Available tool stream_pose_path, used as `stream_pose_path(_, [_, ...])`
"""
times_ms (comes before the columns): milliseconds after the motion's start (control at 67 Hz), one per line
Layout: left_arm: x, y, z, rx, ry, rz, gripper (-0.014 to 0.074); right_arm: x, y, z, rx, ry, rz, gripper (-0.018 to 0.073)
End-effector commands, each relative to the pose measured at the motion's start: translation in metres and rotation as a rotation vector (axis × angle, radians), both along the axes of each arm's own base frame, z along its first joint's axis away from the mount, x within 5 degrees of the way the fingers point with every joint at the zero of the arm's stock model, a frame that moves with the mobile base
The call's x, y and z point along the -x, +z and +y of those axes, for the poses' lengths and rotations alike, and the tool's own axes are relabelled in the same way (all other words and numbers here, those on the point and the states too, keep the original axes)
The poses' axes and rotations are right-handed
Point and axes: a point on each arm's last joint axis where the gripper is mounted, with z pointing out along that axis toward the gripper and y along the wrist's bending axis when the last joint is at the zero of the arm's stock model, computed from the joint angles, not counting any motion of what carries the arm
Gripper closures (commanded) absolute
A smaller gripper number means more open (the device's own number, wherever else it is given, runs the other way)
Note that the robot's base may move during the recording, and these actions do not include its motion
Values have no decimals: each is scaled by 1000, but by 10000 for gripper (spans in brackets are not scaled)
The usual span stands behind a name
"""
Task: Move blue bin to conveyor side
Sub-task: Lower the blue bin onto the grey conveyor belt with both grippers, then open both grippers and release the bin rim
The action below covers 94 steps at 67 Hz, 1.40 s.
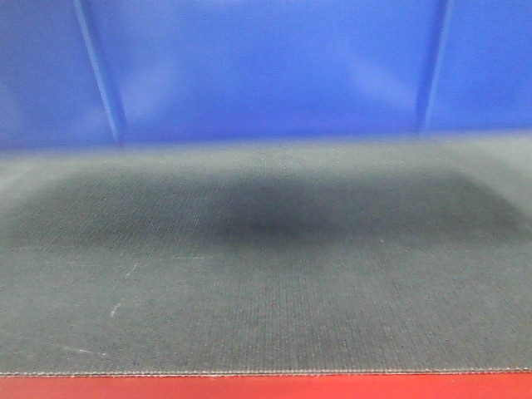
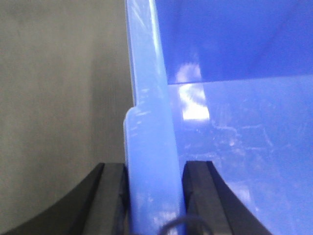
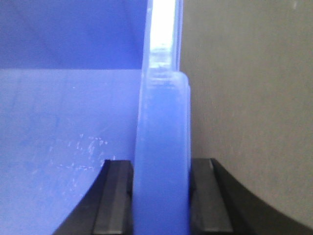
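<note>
Both pairs of jaws are clenched on the rim of the blue bin (image 1: 266,71). I see the left gripper (image 2: 152,196) with one black finger (image 2: 110,198) outside the wall and the other pressed against the inner face, the thickened pale rim pinched between them. The right gripper (image 3: 161,196) mirrors this on the opposite wall, its black pads (image 3: 115,196) tight against both sides of the rim.

From my front camera I see neither gripper nor arm. The bin's wide side wall fills the far top of that view, cut off on the left, right and top, with two thin ribs showing; its lower edge is blurred, so I cannot tell whether it rests on the belt or hangs just above it. A dark shadow lies on the conveyor side (image 1: 266,283) just near of the wall, and the red front edge (image 1: 266,387) runs along the bottom.

Only the wrist views show the bin's scuffed inner floor and glare on the rim. Each also shows a dull grey surface outside the wall, too blurred to identify. The fingers' bases are cut off by the bottom edge.
</note>
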Motion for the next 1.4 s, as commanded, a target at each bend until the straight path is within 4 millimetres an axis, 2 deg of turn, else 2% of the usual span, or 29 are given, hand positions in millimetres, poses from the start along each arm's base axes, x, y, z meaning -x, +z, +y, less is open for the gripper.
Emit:
stream_pose_path(0, [-13, 1, -5, 20, -18, -67, 585, -16, 0, 4, -14, 9, -68, 629])
stream_pose_path(164, [-37, -30, -8, 10, -18, 20, 585, -43, -33, 9, 2, 9, 26, 629])
stream_pose_path(283, [-47, -49, -9, 3, -16, 92, 580, -53, -46, 11, 9, 10, 59, 619])
stream_pose_path(343, [-50, -56, -9, 0, -16, 124, 554, -56, -50, 11, 11, 10, 70, 576])
stream_pose_path(462, [-51, -58, -9, -3, -15, 125, 405, -56, -51, 11, 17, 15, 71, 339])
stream_pose_path(567, [-51, -53, -9, -1, -14, 111, 189, -56, -51, 11, 24, 14, 67, 48])
stream_pose_path(597, [-52, -52, -9, -1, -13, 107, 115, -56, -51, 10, 27, 14, 67, -16])
stream_pose_path(612, [-52, -51, -9, -1, -13, 105, 88, -56, -51, 10, 27, 14, 67, -18])
stream_pose_path(686, [-51, -46, -8, 1, -13, 93, -27, -54, -47, 10, 27, 14, 55, -9])
stream_pose_path(820, [-41, -25, -7, 7, -13, 37, -5, -44, -28, 8, 17, 13, 2, -9])
stream_pose_path(970, [-10, 13, -3, 16, -13, -57, -4, -10, 11, 2, 0, 13, -97, 5])
stream_pose_path(1044, [10, 33, 1, 1, -8, -107, -1, 10, 28, -2, -7, 13, -135, 67])
stream_pose_path(1104, [25, 46, 3, -1, -5, -146, 15, 24, 38, -4, -11, 13, -160, 151])
stream_pose_path(1193, [48, 58, 8, -14, 0, -197, 95, 47, 50, -9, -10, 10, -197, 343])
stream_pose_path(1283, [72, 60, 11, -23, 2, -229, 239, 68, 51, -13, -12, 9, -231, 538])
stream_pose_path(1357, [92, 57, 14, -20, -1, -262, 370, 85, 45, -17, -4, 4, -265, 650])
stream_pose_path(1372, [98, 55, 14, -19, -2, -270, 418, 88, 40, -18, -1, 4, -258, 650])
stream_pose_path(1387, [99, 51, 14, -20, -3, -262, 430, 90, 37, -19, 1, 3, -261, 646])
